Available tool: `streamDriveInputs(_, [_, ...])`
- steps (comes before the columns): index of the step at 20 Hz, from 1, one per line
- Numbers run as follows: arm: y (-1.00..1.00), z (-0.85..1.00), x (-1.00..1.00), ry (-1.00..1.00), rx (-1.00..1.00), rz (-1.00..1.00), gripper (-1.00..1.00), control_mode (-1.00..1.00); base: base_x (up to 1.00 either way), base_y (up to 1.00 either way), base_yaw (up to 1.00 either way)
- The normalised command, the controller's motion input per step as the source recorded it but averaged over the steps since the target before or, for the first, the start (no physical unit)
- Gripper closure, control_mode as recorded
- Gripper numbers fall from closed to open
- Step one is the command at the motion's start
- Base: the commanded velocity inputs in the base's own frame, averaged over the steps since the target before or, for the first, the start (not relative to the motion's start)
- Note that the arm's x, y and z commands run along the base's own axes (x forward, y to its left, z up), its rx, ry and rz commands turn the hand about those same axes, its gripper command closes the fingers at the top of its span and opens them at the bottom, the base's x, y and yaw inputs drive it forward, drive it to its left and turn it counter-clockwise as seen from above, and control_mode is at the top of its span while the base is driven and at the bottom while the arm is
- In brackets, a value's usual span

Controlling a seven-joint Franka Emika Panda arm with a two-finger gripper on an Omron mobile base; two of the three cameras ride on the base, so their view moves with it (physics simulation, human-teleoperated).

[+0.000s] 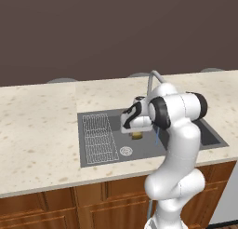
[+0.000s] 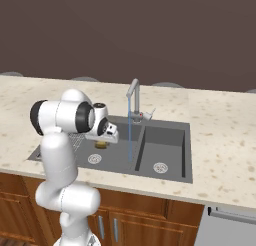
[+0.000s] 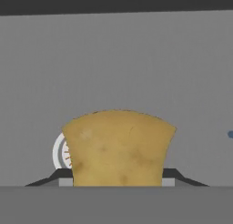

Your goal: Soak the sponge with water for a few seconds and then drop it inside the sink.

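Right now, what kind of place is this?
A kitchen, rendered: a double sink set in a speckled stone counter, a faucet running water, and wooden cabinets below.

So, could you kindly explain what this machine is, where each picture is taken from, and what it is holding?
It is a white robot arm on a drivable base in a simulated kitchen. Two pictures come from cameras behind it, left and right; the third looks along its hand. Its gripper is shut on the sponge, held over the left basin of the dark sink set in a speckled counter. The water runs from the faucet, beside the sponge, not on it.
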Motion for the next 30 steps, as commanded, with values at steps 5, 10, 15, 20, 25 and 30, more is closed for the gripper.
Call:
streamDriveInputs(5, [0.00,-0.35,0.03,-0.02,0.00,0.00,1.00,-1.00,0.00,0.00,0.00])
streamDriveInputs(10, [0.00,-0.37,0.00,-0.04,0.00,0.00,1.00,-1.00,0.00,0.00,0.00])
streamDriveInputs(15, [0.00,-0.47,0.00,-0.07,0.00,0.00,1.00,-1.00,0.00,0.00,0.00])
streamDriveInputs(20, [0.00,-0.25,0.00,-0.02,0.00,0.00,1.00,-1.00,0.00,0.00,0.00])
streamDriveInputs(25, [0.00,0.00,0.00,0.00,0.00,0.00,1.00,-1.00,0.00,0.00,0.00])
streamDriveInputs(30, [0.00,0.00,0.00,0.00,0.00,0.00,1.00,-1.00,0.00,0.00,0.00])
